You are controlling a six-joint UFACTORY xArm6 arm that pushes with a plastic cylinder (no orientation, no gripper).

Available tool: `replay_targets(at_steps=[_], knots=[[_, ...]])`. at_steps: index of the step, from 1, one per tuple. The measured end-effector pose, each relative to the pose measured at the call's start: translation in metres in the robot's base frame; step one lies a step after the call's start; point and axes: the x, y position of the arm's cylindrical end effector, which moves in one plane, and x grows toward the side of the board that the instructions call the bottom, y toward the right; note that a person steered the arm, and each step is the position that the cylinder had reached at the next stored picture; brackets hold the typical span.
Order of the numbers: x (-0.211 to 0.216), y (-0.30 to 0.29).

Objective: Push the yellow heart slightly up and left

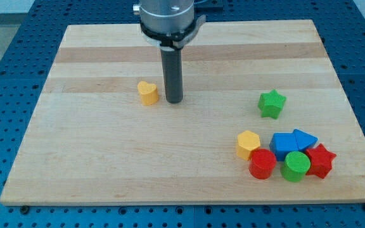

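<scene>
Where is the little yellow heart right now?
The yellow heart sits left of the board's middle, just left of my tip, far from the other blocks at the view's bottom right.

Yellow heart [147, 92] left of centre on the wooden board [94, 158], my tip [173, 101] just to its right (a narrow gap between them).

green star [272, 104] alone, right | bottom-right cluster: yellow hexagon [248, 144], blue blocks [292, 141], red cylinder [262, 164], green cylinder [295, 166], red star [320, 160]
</scene>
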Motion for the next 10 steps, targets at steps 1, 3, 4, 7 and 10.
replay_targets(at_steps=[1, 3, 4, 7, 10], knots=[[0.007, -0.038], [-0.084, -0.136], [-0.078, -0.14], [-0.029, -0.055], [-0.115, -0.148]])
